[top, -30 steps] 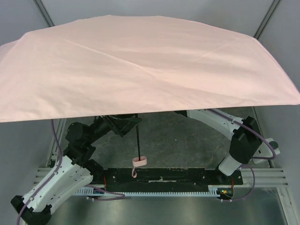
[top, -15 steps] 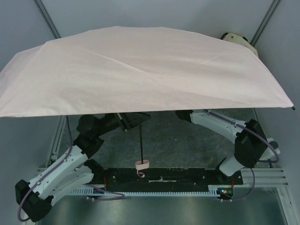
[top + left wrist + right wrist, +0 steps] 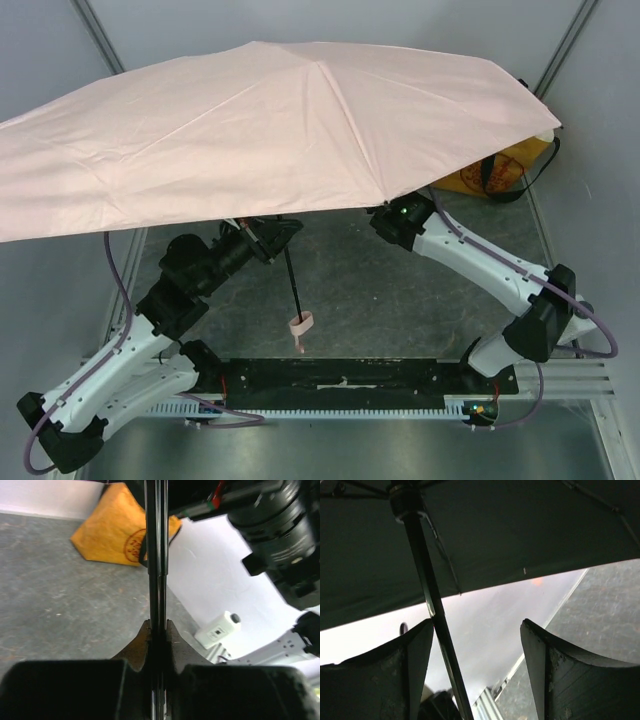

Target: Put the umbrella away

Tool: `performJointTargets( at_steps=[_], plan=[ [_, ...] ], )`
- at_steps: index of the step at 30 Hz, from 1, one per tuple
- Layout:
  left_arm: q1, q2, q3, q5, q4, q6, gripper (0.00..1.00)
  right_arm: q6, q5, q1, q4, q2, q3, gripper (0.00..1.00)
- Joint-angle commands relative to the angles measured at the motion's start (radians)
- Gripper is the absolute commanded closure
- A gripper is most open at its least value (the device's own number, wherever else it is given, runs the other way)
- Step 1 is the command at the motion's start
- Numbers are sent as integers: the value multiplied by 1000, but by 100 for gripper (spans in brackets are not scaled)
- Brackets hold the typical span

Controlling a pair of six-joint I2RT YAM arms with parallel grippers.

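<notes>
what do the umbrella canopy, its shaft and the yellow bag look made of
Canopy: thin pale pink fabric, matte; seams and soft creases show. Shaft: probably black metal, a faint sheen along it. Bag: seemingly mustard cloth, matte, slumped sides.

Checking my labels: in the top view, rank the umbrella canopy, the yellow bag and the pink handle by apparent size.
1. umbrella canopy, by far largest, though also nearest the camera.
2. yellow bag, partly hidden by the canopy.
3. pink handle, smallest.
</notes>
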Motion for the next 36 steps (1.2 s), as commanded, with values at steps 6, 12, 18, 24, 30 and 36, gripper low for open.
performJointTargets(
  at_steps=[6,12,18,24,30,36],
  plan=[
    [-7,48,148,-215,-175,165,98,-101,159,11,-61,156,299,23],
    [-9,54,162,-272,-207,185,98,-89,249,19,-10,224,344,24],
    [-6,63,153,-261,-195,217,99,-73,245,22,-59,319,483,38],
    [-7,63,148,-256,-186,243,98,-56,242,22,-64,337,506,38],
    [-7,60,133,-281,-173,278,98,-16,243,19,-88,343,545,36],
    [-7,60,128,-290,-175,293,98,8,242,13,-112,348,560,35]
  ],
)
